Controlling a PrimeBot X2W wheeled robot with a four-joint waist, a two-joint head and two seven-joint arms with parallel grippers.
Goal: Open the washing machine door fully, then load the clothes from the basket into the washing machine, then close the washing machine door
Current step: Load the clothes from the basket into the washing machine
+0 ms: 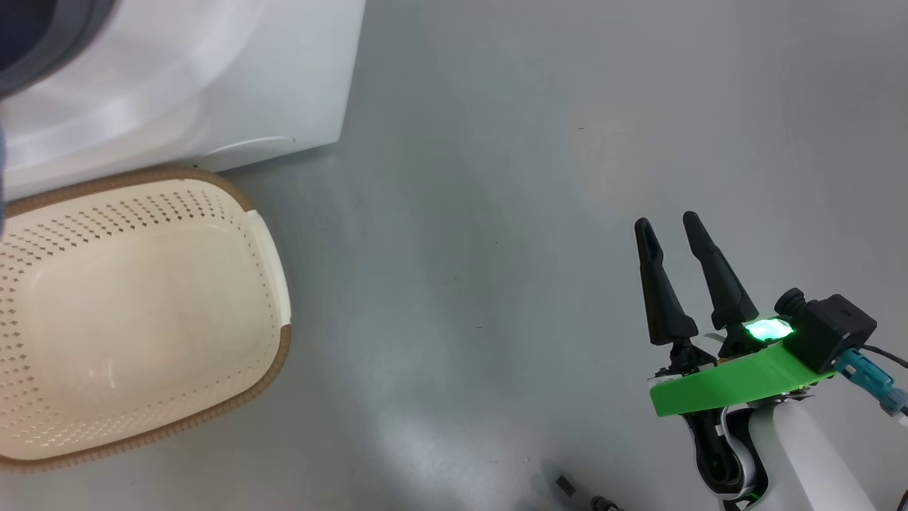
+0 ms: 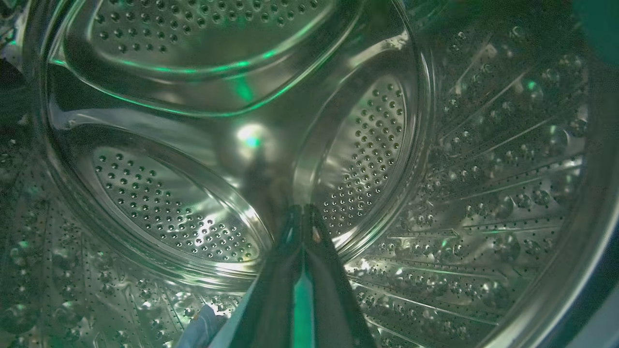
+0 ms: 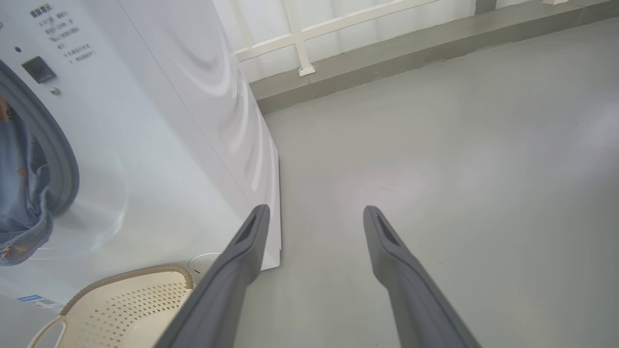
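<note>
My left gripper (image 2: 303, 210) is deep inside the washing machine's perforated steel drum (image 2: 232, 121), its fingers pressed together with nothing visible between the tips. A scrap of light blue cloth (image 2: 203, 328) shows beside the base of the fingers. In the right wrist view, light blue clothes (image 3: 22, 203) hang over the grey gasket (image 3: 65, 169) of the white washing machine (image 3: 154, 145). The cream basket (image 1: 280, 355) stands empty on the floor in front of the machine (image 1: 213, 85). My right gripper (image 1: 668, 221) hovers open over bare floor, well right of the basket. The washing machine door is out of view.
Grey floor (image 1: 496, 177) stretches to the right of the machine and the basket. A low kerb with a white railing (image 3: 300, 48) runs along the far side. The basket (image 3: 135, 309) sits close against the machine's front.
</note>
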